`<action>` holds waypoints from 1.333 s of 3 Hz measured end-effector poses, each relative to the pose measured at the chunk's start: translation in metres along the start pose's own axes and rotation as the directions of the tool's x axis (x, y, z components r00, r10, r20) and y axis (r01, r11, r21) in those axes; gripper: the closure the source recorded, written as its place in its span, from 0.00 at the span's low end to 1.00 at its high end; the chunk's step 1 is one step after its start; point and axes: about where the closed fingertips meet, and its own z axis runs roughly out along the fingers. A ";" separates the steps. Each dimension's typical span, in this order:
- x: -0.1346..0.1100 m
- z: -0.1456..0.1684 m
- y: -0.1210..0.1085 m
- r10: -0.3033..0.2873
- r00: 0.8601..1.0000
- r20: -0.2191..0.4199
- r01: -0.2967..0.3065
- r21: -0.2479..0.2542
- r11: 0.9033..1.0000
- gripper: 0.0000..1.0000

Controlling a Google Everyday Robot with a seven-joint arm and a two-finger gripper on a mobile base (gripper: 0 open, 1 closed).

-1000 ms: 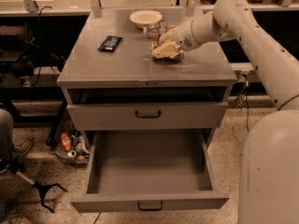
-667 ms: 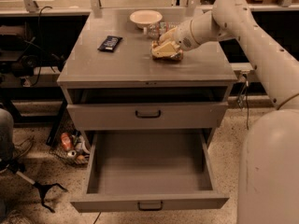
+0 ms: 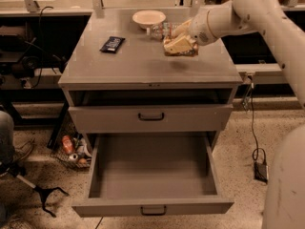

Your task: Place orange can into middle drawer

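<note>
The orange can [image 3: 181, 50] is a glossy orange-brown packet at the back right of the grey cabinet top [image 3: 133, 68]. My gripper [image 3: 179, 44] reaches in from the right and is shut on it, holding it just above the surface, with a shadow underneath. Below, the lowest visible drawer [image 3: 152, 175] is pulled far out and is empty. The drawer above it [image 3: 151, 116], with a dark handle, is pushed in, with a dark gap over it.
A white bowl [image 3: 148, 18] and a clear plastic bottle [image 3: 159, 31] sit at the back of the top, close to the gripper. A flat black bar [image 3: 112, 44] lies at the left. A floor basket [image 3: 74, 151] stands left of the cabinet; a cable and power brick [image 3: 261, 171] lie to the right.
The gripper with the orange can has shifted slightly right and lifted off the cabinet top. The drawers and other objects have not moved.
</note>
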 end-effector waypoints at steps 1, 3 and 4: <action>-0.005 -0.011 0.006 -0.025 1.000 -0.007 0.025 -0.009 1.000 1.00; -0.006 -0.004 0.041 0.053 0.997 0.058 -0.046 -0.118 0.992 1.00; -0.004 0.006 0.064 0.104 0.992 0.078 -0.089 -0.177 0.980 1.00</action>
